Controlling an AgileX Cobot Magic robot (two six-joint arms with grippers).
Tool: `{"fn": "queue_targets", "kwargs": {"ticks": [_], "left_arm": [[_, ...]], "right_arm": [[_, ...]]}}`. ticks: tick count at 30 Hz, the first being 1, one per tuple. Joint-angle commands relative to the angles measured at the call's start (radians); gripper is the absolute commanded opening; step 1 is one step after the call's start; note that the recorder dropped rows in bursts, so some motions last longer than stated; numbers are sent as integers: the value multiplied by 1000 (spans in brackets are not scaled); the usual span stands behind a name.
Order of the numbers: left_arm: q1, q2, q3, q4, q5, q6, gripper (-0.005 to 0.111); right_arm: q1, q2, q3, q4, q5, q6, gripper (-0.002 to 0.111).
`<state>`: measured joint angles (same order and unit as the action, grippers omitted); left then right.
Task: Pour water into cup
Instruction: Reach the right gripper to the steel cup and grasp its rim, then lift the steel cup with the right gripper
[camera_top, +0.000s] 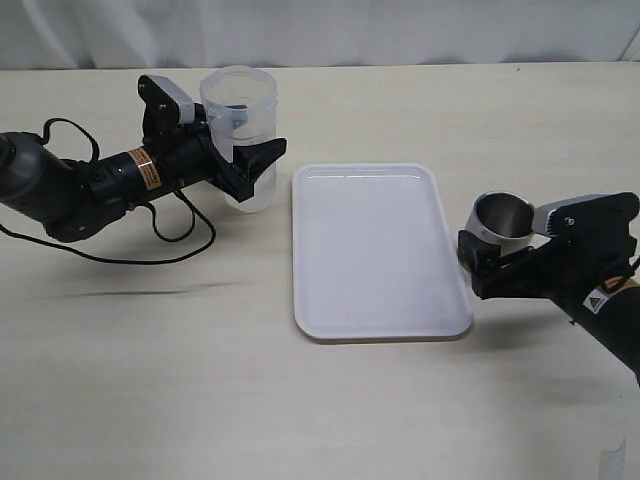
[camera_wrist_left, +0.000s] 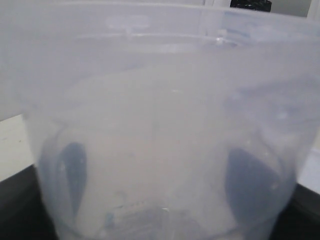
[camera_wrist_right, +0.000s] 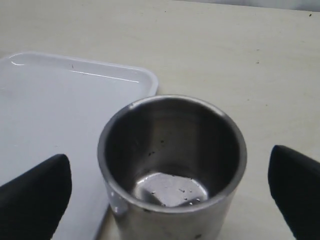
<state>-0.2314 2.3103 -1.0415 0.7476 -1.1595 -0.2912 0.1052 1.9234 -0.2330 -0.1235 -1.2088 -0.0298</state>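
A translucent plastic beaker (camera_top: 240, 120) stands upright on the table left of the tray. My left gripper (camera_top: 250, 152) is shut on its lower part. In the left wrist view the beaker (camera_wrist_left: 160, 100) fills the frame, and both dark fingers (camera_wrist_left: 72, 175) show through its wall. The water (camera_wrist_left: 155, 217) is only a faint layer at the beaker's bottom. The shiny steel cup (camera_top: 503, 218) stands just right of the tray. My right gripper (camera_top: 498, 255) is open around it. In the right wrist view the cup (camera_wrist_right: 172, 165) sits between the fingertips (camera_wrist_right: 35, 200) with gaps on both sides, and looks empty.
A white rectangular tray (camera_top: 375, 250) lies flat between the two arms, and its corner shows next to the cup (camera_wrist_right: 75, 100). A black cable (camera_top: 180, 235) loops on the table by the left arm. The table's far edge meets a white backdrop.
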Motion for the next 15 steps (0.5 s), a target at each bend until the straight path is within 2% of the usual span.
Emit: {"fn": "queue_targets", "kwargs": {"ticks": [1, 7, 15], "left_arm": [[-1, 2, 1, -1, 70, -2, 0], [-1, 2, 1, -1, 70, -2, 0], [-1, 2, 1, -1, 70, -2, 0]], "right_arm": [[-36, 35, -15, -34, -12, 1, 100], [-168, 93, -26, -261, -12, 52, 100], [-179, 122, -74, -293, -12, 42, 100]]}}
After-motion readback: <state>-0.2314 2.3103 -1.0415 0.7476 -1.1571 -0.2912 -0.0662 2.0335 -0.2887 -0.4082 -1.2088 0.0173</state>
